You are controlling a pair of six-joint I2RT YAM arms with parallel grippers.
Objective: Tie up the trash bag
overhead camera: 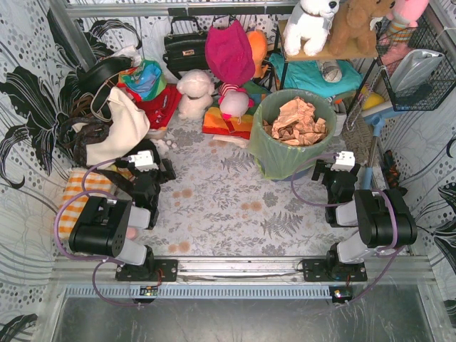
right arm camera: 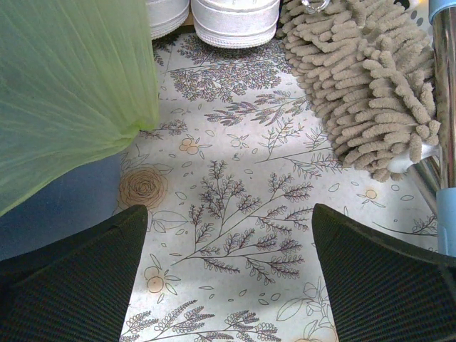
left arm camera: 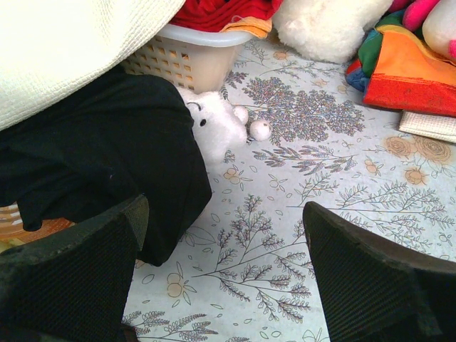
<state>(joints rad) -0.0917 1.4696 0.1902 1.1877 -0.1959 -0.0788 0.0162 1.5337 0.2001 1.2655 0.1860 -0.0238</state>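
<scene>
Presently, the trash bag (overhead camera: 283, 151) stands at the far right of the table, lining a round blue-grey bin (right arm camera: 50, 210). Its mouth is open and folded down over the bin's rim, untied. Crumpled brown paper (overhead camera: 296, 121) fills the opening.

Right gripper (overhead camera: 329, 169): low over the floral tablecloth (overhead camera: 228, 192), just beside the bin's near-right side. In the right wrist view its jaws are spread wide, with only tablecloth between them. The green plastic hangs ahead and to the left of the left finger (right arm camera: 78, 278), outside the gap; the bag is not gripped, and no contact with either finger is visible. A shaggy beige mop head (right arm camera: 363, 85) lies ahead on the right.

Left gripper (overhead camera: 153, 160): on the left side of the table, well apart from the bag. In the left wrist view its jaws are likewise spread and hold nothing. A black cloth (left arm camera: 107, 157) lies just ahead of the left finger (left arm camera: 71, 278); whether the two touch cannot be told. Beyond it sit a small white plush toy (left arm camera: 217, 125) and a cream lattice basket (left arm camera: 182, 60). The bag does not appear in that view.
</scene>
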